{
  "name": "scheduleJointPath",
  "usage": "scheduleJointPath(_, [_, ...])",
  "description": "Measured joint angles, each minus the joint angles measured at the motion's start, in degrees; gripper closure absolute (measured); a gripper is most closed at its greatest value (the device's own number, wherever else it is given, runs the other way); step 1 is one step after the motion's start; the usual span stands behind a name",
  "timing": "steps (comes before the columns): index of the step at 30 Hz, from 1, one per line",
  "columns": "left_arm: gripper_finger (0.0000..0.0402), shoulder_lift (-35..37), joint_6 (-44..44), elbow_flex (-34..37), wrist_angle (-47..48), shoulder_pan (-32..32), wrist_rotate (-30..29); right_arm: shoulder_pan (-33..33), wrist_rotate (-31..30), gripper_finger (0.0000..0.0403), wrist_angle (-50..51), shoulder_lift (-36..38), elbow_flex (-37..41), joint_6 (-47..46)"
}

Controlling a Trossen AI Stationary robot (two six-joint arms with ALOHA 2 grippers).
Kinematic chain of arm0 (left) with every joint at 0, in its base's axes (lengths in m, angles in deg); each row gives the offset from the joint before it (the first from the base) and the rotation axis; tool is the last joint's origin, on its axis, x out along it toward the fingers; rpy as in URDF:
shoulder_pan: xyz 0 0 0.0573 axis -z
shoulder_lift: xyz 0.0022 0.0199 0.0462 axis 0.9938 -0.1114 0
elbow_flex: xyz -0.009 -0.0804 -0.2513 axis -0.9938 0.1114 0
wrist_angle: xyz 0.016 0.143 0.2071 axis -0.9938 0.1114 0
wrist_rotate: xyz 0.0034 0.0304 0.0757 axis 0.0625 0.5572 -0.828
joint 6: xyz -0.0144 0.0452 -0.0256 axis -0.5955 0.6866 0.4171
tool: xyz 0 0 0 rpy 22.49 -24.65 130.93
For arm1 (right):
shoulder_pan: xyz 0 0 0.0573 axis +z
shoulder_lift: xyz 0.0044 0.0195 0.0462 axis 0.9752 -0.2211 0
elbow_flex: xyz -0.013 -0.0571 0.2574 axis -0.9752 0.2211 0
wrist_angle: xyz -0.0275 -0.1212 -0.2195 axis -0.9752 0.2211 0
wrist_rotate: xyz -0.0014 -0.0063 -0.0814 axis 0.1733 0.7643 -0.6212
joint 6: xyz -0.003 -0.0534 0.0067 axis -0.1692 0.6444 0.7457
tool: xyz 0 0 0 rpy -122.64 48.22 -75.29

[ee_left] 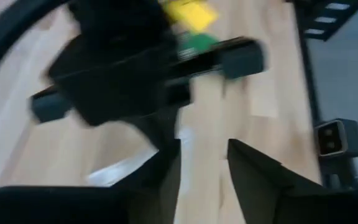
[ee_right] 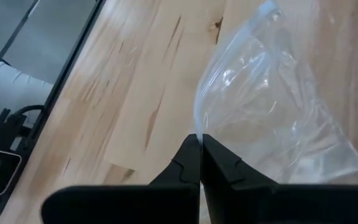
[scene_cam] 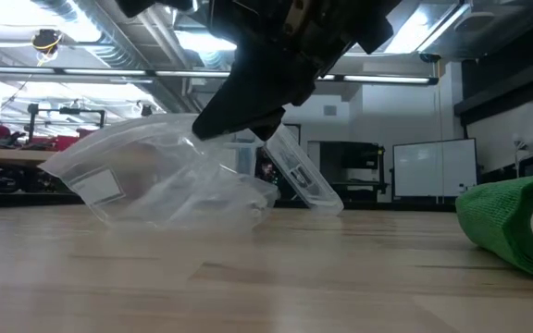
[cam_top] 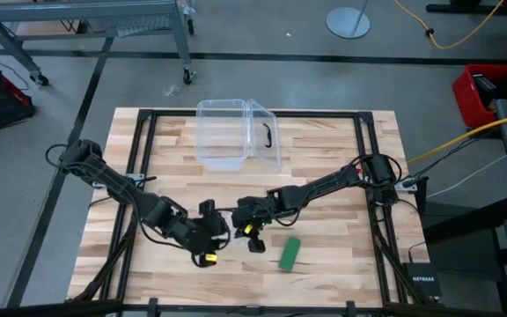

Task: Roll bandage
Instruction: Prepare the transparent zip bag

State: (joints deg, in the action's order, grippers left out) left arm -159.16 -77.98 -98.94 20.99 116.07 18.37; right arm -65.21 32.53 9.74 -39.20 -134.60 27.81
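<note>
My right tool (ee_right: 199,163) pinches crinkly clear plastic wrapper (ee_right: 278,106); left tool (ee_left: 202,171) spread, empty, lower centre; rolled green cloth bandage (cam_top: 290,253) on wooden table (cam_top: 341,176).

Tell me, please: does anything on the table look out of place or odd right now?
Yes. The right gripper is shut on a crinkly clear plastic wrapper, not on the bandage. The bandage lies alone as a green roll on the wooden table, beside both grippers. The left gripper is open and empty.

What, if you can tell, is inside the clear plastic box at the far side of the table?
The clear plastic box looks empty, with wood showing through; only a small black handle sits on its open lid.
</note>
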Motion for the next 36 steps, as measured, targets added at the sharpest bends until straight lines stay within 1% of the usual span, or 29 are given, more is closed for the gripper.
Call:
scheduleJointPath(3, [0.0254,0.0,0.7,0.7,-2.0,0.9,0.4,-0.3,0.6,0.0398,2.5,0.7,0.0,0.1])
scheduleJointPath(6, [0.0244,0.0,0.2,1.0,-1.9,1.4,0.4,-0.6,0.2,0.0398,6.5,2.4,0.0,1.3])
scheduleJointPath(11, [0.0248,0.0,-0.5,1.0,-2.0,1.7,0.4,-0.6,-3.7,0.0398,11.1,5.6,0.0,2.9])
scheduleJointPath(16, [0.0257,-0.1,-3.8,1.0,-2.0,1.8,0.4,-0.5,-6.2,0.0398,14.7,7.8,0.0,3.0])
scheduleJointPath(20, [0.0258,-1.1,-3.8,1.0,-1.9,1.8,0.4,-0.5,-7.1,0.0398,16.9,8.6,0.0,2.9])
scheduleJointPath(24, [0.0258,-3.0,-0.1,1.0,-1.9,1.6,0.2,-0.4,-5.6,0.0398,17.7,8.7,0.0,2.9])
scheduleJointPath(28, [0.0259,-4.9,3.4,1.0,-0.9,0.8,-2.2,-0.4,-1.9,0.0398,17.7,8.7,0.0,2.8])
scheduleJointPath(32, [0.0259,-5.9,2.6,1.0,4.3,-0.2,-6.6,-0.4,1.6,0.0398,17.7,8.7,0.0,2.8])
scheduleJointPath(34, [0.0259,-6.2,1.8,1.0,6.0,-0.8,-7.1,-0.4,2.1,0.0398,17.7,8.7,0.0,2.7])
scheduleJointPath(36, [0.0259,-6.7,1.8,1.0,5.6,-1.1,-7.1,-0.4,2.4,0.0398,17.5,8.7,0.0,2.7])
